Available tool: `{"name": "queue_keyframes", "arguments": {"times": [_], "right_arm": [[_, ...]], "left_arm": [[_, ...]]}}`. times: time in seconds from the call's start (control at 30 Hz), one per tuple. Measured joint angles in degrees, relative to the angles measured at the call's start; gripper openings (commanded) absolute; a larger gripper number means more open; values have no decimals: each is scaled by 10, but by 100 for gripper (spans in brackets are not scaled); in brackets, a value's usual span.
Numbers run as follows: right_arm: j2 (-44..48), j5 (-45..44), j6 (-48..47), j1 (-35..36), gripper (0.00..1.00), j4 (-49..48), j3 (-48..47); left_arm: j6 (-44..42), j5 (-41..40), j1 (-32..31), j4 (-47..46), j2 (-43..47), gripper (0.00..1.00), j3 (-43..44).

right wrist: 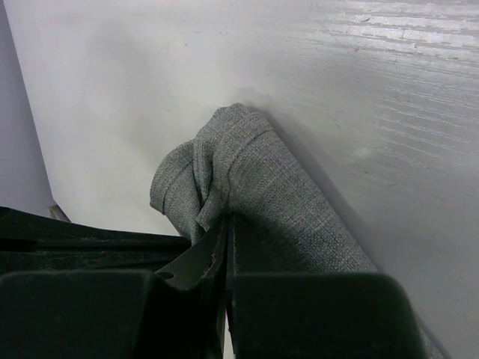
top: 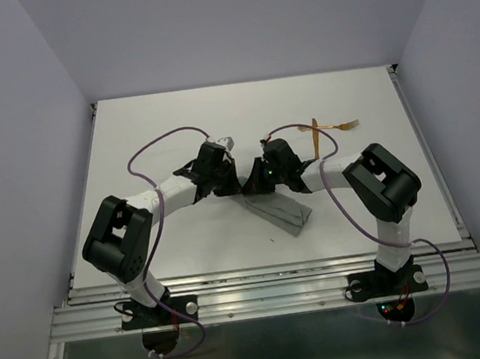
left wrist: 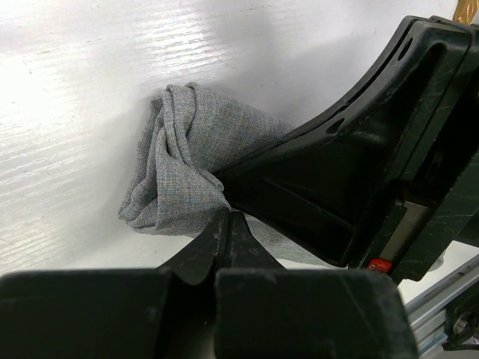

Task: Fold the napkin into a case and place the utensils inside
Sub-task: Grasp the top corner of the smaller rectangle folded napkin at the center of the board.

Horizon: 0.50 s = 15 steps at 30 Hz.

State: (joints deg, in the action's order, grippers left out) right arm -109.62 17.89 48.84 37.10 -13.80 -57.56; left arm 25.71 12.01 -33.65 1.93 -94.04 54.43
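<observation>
Left pincer (left wrist: 227,218) and right pincer (right wrist: 227,223) are clenched on the bunched napkin (left wrist: 187,149); utensils (top: 338,125) are seen beyond on the surface (top: 171,118).

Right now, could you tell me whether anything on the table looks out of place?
The napkin is a narrow strip, but its far end is bunched and wrinkled where the left end effector and right end effector pinch it. The utensils lie beyond it, at an angle to each other.

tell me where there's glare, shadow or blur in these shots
Top view: sharp and evenly lit. Left wrist: table glares white at left, napkin crisp, left claw dark and soft. Right wrist: glare upper right, right claw a dark blur.
</observation>
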Motion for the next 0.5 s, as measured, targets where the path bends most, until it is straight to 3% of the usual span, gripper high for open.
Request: {"name": "queue_keyframes", "arguments": {"times": [0.5], "right_arm": [[0,7,0,1,1,-8,0]], "left_arm": [[-3,0,0,0,0,0,0]]}}
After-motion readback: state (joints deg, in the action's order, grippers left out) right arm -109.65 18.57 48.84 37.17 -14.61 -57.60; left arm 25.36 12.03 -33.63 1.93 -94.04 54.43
